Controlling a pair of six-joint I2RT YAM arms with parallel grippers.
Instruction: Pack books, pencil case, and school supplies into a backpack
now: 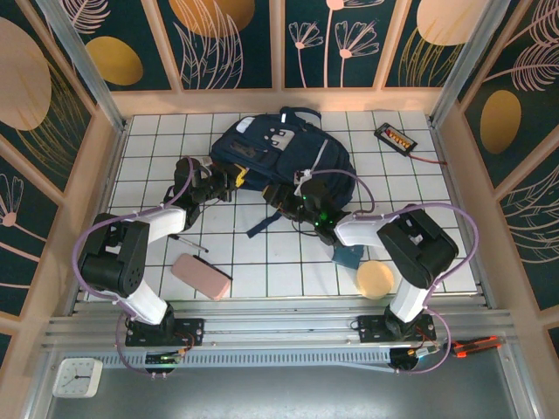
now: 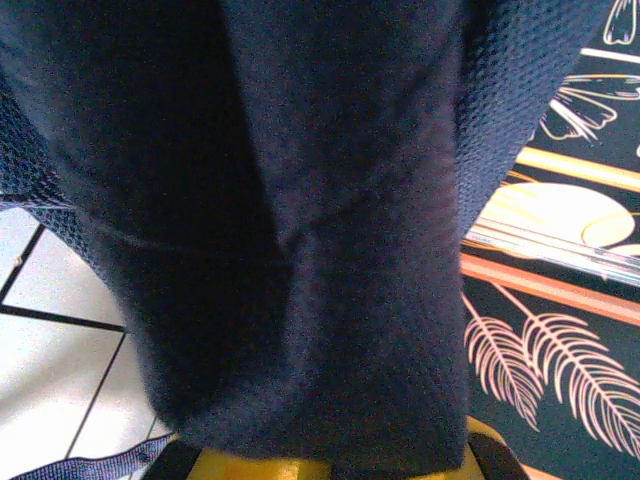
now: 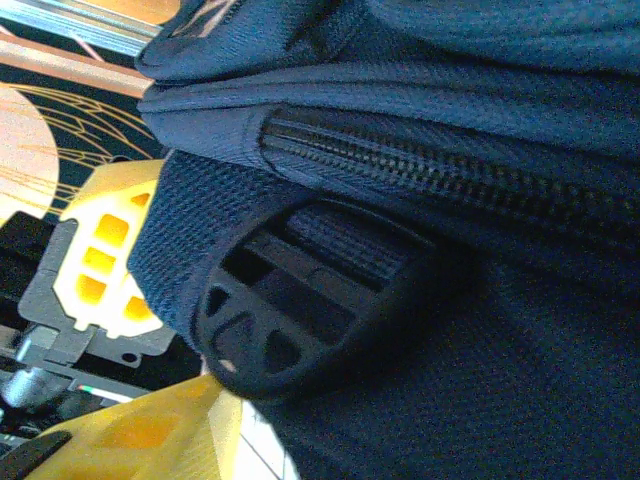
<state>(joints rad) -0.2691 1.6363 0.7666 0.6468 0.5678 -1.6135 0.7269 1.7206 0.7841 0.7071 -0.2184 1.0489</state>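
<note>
The navy backpack (image 1: 279, 150) lies at the back middle of the tiled table. My left gripper (image 1: 229, 182) is at its left lower edge, shut on a fold of backpack fabric (image 2: 300, 250) that runs down between its yellow fingers (image 2: 270, 468). My right gripper (image 1: 286, 199) is at the lower edge, pressed against the zip (image 3: 420, 170) and a black strap buckle (image 3: 290, 310); both yellow fingers show. The pink pencil case (image 1: 201, 276), the black pen (image 1: 189, 241) and the teal pad (image 1: 348, 256) lie on the tiles in front. The books are out of view.
A round tan disc (image 1: 376, 279) lies beside the right arm's base. A black device with orange buttons (image 1: 396, 138) sits at the back right with a red cable. Tall leaf-printed walls in wooden frames ring the table. A dark strap (image 1: 262, 225) trails toward the front.
</note>
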